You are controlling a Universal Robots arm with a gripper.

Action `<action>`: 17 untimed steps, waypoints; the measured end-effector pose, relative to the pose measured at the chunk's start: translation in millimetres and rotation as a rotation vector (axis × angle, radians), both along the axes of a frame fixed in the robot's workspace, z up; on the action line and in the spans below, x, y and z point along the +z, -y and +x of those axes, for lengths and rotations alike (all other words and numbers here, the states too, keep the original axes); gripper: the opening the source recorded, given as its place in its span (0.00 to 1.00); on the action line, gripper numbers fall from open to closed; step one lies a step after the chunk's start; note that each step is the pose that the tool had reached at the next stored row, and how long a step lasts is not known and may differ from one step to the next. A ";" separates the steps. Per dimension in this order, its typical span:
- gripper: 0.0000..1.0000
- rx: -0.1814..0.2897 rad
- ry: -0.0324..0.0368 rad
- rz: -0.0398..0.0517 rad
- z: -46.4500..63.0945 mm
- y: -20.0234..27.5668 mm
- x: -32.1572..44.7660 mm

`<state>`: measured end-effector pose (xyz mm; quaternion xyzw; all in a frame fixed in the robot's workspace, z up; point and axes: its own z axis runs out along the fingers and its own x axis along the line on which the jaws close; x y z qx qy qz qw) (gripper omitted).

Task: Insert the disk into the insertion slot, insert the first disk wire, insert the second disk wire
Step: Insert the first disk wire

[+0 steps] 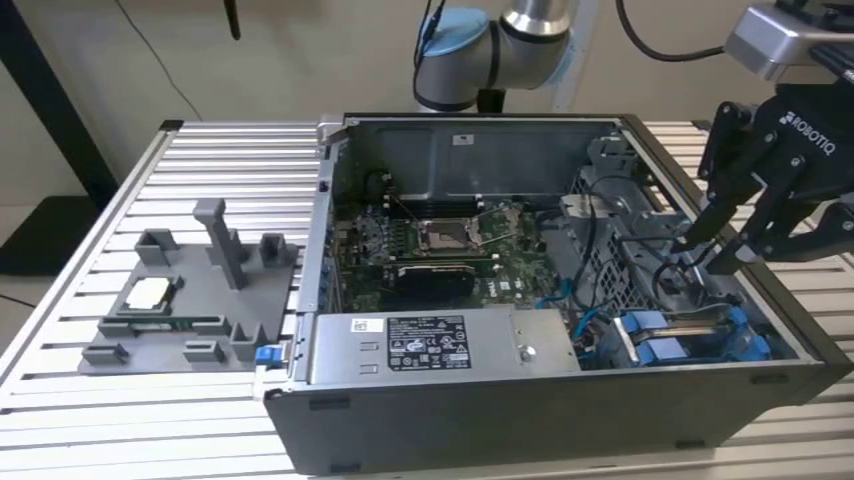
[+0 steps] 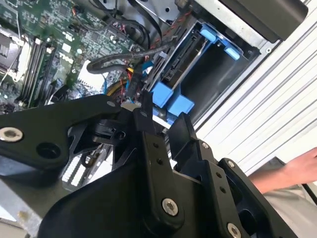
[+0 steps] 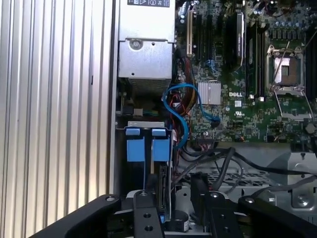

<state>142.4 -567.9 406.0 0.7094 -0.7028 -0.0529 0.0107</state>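
The disk (image 1: 674,335), in its blue carrier, sits on edge inside the insertion slot (image 1: 763,342) at the case's near corner on the exterior view's right. Its blue tabs (image 3: 143,148) show in the first wrist view, and its connector end (image 2: 173,69) in the second wrist view. My gripper (image 1: 710,255) hangs just above the disk's back end, open, its fingers (image 3: 143,210) standing apart. A black connector on red and yellow wires (image 2: 132,89) lies right by one fingertip. A blue wire (image 3: 181,116) and black cables (image 3: 218,163) loop beside the disk.
The open computer case holds a grey power-supply box (image 1: 427,345) along its front and the motherboard (image 1: 441,240) behind. A grey fixture (image 1: 187,290) lies on the slatted table at the exterior view's left. A person's hand (image 2: 297,168) rests outside the case.
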 end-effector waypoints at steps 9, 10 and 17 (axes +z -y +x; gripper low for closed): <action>0.41 0.003 0.0285 0.0416 -3.5 -2.0 -0.6; 0.41 0.003 0.0334 0.0504 -4.1 -2.6 -0.7; 0.41 0.007 0.0746 0.0667 -10.1 -3.7 -6.6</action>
